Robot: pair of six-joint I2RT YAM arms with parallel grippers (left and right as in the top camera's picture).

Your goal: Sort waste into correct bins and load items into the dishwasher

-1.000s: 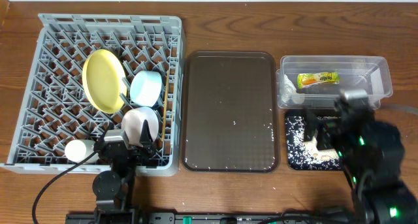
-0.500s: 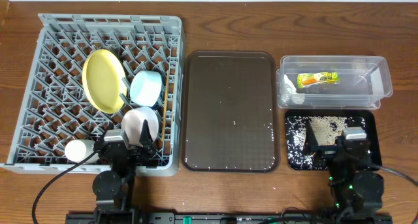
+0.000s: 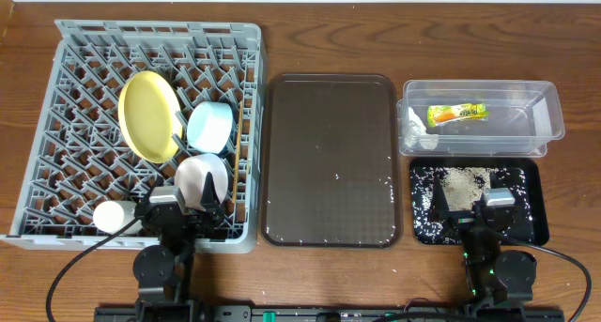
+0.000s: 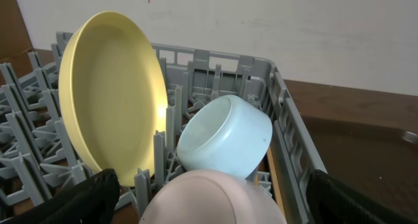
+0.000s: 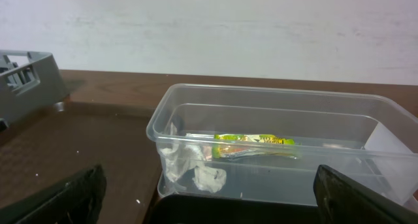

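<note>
The grey dish rack [image 3: 66, 125] holds the yellow plate [image 3: 148, 115] on edge, the light blue bowl [image 3: 209, 127], the white-pinkish bowl [image 3: 203, 178] and the white cup [image 3: 110, 215]. A thin wooden chopstick [image 3: 236, 158] lies along the rack's right side. The clear tub [image 3: 482, 134] holds the snack wrapper [image 3: 457, 114] and the tissue [image 3: 415, 125]. The black tray [image 3: 531, 195] carries pale crumbs [image 3: 462, 179]. My left gripper [image 3: 185, 212] is open at the rack's front edge, its fingers either side of the white-pinkish bowl [image 4: 215, 198]. My right gripper [image 3: 479, 214] is open and empty over the black tray.
The brown serving tray [image 3: 329, 160] lies between the rack and the bins, with a few pale specks on it. The bare wooden table [image 3: 573, 40] runs along the back and right. Both arm bases sit at the table's front edge.
My right arm has come down over the black tray, uncovering a pile of crumbs. The left arm has not moved.
</note>
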